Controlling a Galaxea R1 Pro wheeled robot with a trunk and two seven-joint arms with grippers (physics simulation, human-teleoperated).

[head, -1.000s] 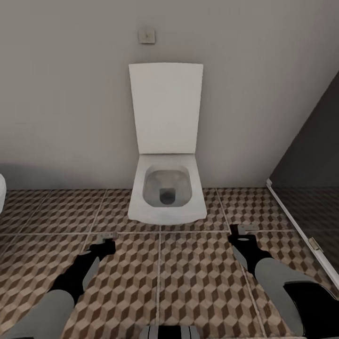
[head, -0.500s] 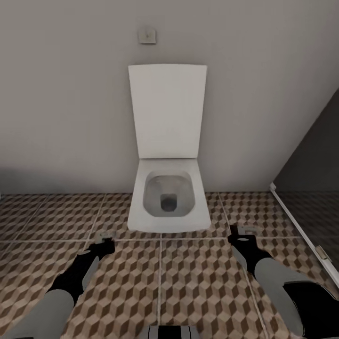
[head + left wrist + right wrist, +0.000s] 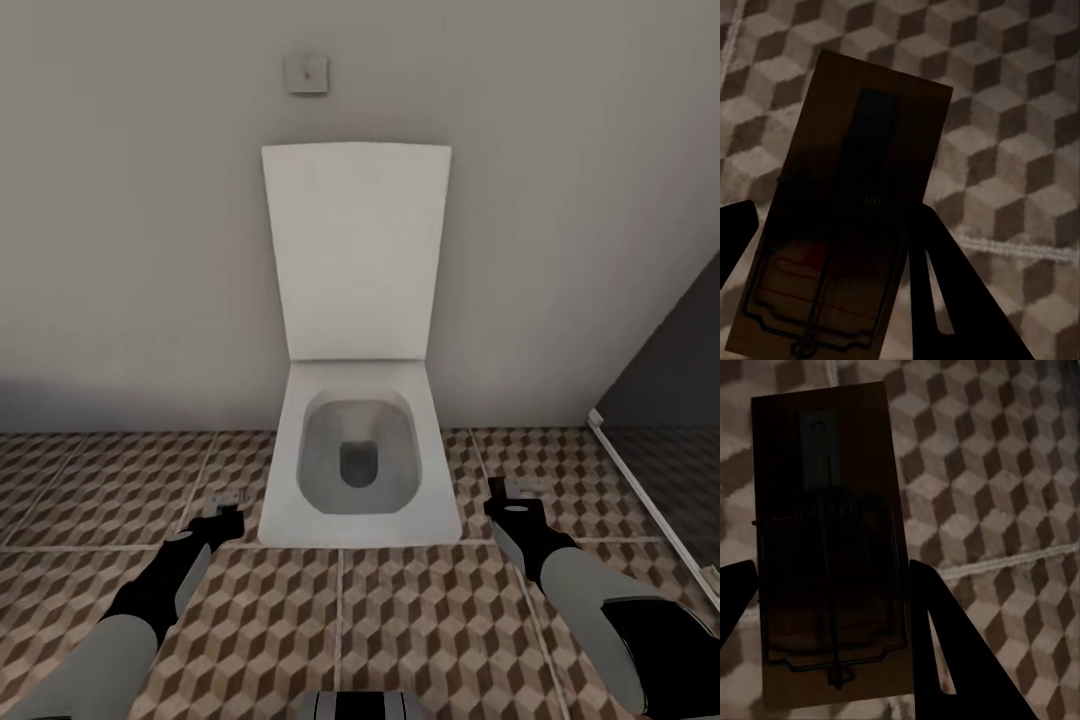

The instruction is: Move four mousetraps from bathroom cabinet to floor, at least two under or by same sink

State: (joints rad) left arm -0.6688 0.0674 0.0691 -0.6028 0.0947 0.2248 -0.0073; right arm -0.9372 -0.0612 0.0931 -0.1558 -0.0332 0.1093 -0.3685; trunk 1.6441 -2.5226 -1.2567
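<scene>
Closer now than a second ago, the toilet (image 3: pixel 358 450) fills more of the head view and its bowl front reaches down level with both claws, so the base has rolled forward; the arms sit where they were in the picture. On the left, the left gripper (image 3: pixel 832 247) is clenched on a mousetrap (image 3: pixel 847 217), the dark fingers (image 3: pixel 945 292) pinching the long edges of the board near its wire end, with the free end sticking out past the fingertips over the bathroom floor (image 3: pixel 1020 112). On the right, the right gripper (image 3: pixel 832 607) grasps a second mousetrap (image 3: pixel 829 532) the same way, board flat between the fingers and tiles beyond it. Both boards look light, thin and stiff, so an edge pinch should hold; the wire bar and spring are the fragile, snag-prone parts, best left untouched. Both wrist views are dim, so how deep each board sits in its grip is uncertain.
</scene>
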